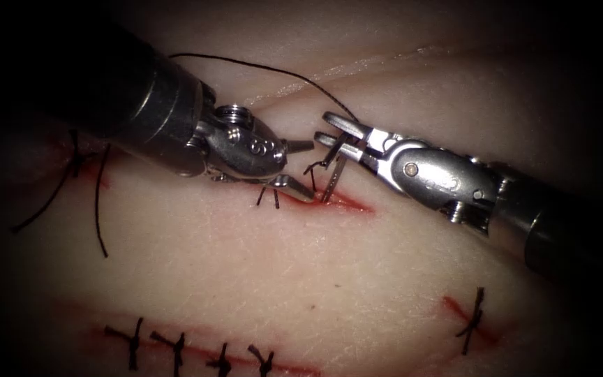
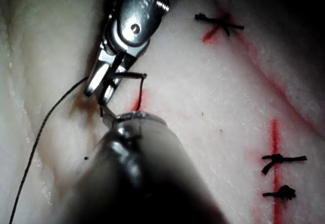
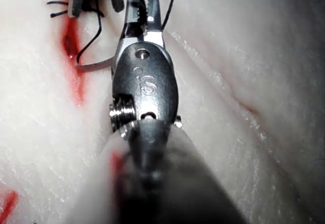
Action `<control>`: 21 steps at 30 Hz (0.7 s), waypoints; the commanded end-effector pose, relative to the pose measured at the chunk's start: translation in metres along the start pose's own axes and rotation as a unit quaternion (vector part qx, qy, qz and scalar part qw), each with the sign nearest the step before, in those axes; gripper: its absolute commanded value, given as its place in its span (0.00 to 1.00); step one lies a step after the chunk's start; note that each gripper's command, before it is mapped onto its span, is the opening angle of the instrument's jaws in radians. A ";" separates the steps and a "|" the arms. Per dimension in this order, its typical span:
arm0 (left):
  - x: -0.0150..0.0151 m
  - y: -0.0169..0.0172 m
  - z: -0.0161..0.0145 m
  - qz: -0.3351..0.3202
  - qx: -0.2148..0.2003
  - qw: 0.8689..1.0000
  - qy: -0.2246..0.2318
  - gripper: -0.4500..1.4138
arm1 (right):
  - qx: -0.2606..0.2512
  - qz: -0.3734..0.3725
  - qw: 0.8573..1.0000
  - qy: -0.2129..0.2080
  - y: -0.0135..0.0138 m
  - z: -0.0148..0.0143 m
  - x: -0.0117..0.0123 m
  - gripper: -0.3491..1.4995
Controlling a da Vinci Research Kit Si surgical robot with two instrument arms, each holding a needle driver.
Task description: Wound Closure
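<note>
At the tissue's [image 1: 246, 279] left edge a finished stitch [image 1: 75, 162] is lying with long loose tails, well apart from the work. The left gripper [image 1: 300, 167] is reaching in from the upper left with its jaws spread, grasping nothing; the lower jaw is resting partway along the cut [image 1: 347, 202], probably to steady that lip beside the short thread ends there. Just to its right the needle [image 1: 335, 178] is standing steeply, its lower end at or just inside the cut; I cannot tell how deep. The right gripper [image 1: 333, 131] is clenched on the needle near its upper end, with the thread [image 1: 259, 68] trailing away toward the far edge. Bare tissue is lying open below the cut, before the stitched row [image 1: 197, 349] along the near edge.
</note>
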 end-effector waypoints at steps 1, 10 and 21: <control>-0.0003 0.0008 0.0006 -0.001 0.000 1.000 -0.001 0.50 | 0.000 0.003 1.000 0.002 -0.0001 0.0007 -0.0005 0.00; -0.0016 0.0045 0.0004 -0.019 0.028 0.999 0.021 0.38 | 0.002 0.045 0.999 0.014 0.0008 0.0008 -0.0009 0.00; -0.0017 0.0072 0.0004 -0.029 0.041 0.998 0.044 0.31 | 0.026 0.073 0.997 0.004 0.0009 0.0008 -0.0019 0.00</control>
